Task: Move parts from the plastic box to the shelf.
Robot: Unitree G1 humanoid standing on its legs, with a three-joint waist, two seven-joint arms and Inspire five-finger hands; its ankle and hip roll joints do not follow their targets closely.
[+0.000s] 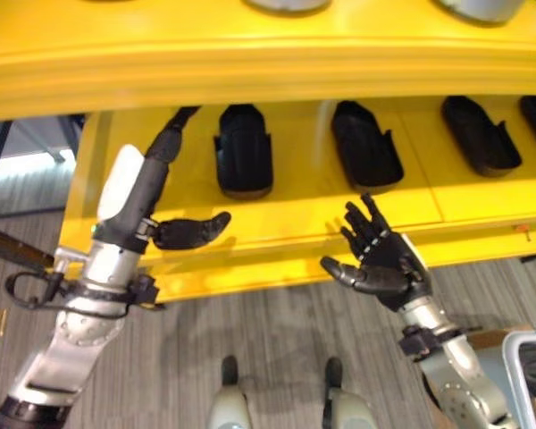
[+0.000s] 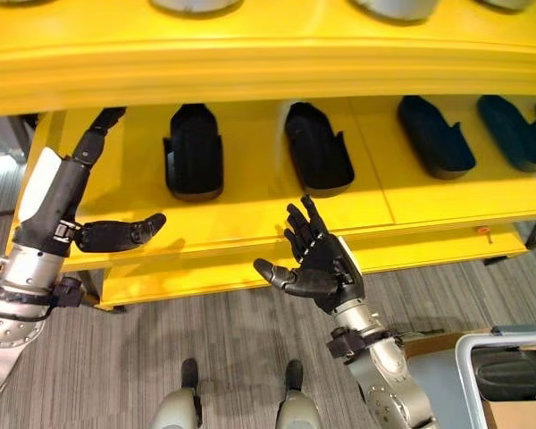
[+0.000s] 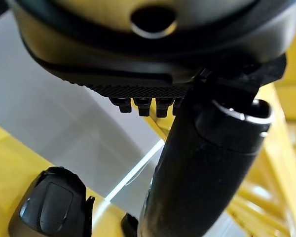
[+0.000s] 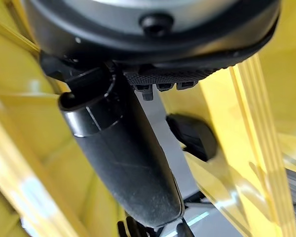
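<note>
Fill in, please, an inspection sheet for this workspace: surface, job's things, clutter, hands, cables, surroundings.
Surface: yellow metal shelf, two tiers in view.
Job's things: black moulded plastic parts on the lower tier, lying apart in a row, for example one and another. A dark part lies in the grey plastic box at lower right.
Clutter: pale grey items on the upper tier, cut off by the frame.
Hands: left hand open, holds nothing, in front of the shelf edge. Right hand open, palm down, holds nothing.
Cables: a black one looped at the left wrist.
Surroundings: grey striped carpet floor.
</note>
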